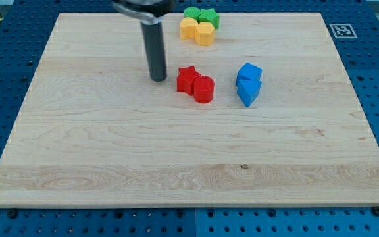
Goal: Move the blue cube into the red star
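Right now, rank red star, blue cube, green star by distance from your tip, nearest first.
Measured from my tip:
1. Red star, just to the view's right of the tip, apart from it.
2. Green star, toward the view's top right, in the cluster with the yellow blocks.
3. Blue cube, farther to the view's right, beyond the red blocks.

Blue cube sits on the wooden board right of centre, in the upper half, closer to the top edge than the bottom, one corner turned toward the view, touching a second blue block just below it. Red star lies flat to its left near the board's middle, well apart from the cube, points showing on top, pressed against a rounder red block at its lower right
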Motion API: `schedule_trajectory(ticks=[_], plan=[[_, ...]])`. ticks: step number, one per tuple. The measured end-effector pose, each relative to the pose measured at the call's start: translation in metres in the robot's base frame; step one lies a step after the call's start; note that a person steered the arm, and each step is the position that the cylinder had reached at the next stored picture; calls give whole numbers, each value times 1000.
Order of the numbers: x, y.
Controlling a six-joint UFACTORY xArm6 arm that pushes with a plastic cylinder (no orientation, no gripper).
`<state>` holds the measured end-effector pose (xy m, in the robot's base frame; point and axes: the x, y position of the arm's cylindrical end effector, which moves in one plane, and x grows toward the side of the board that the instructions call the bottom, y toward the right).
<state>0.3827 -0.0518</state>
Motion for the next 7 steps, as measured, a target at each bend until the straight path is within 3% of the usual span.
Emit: schedule_trajectory(ticks=[3, 4, 5, 6, 7], plan=[[-11, 53], [-44, 57], [-69, 103], [-68, 164], [-39, 213]])
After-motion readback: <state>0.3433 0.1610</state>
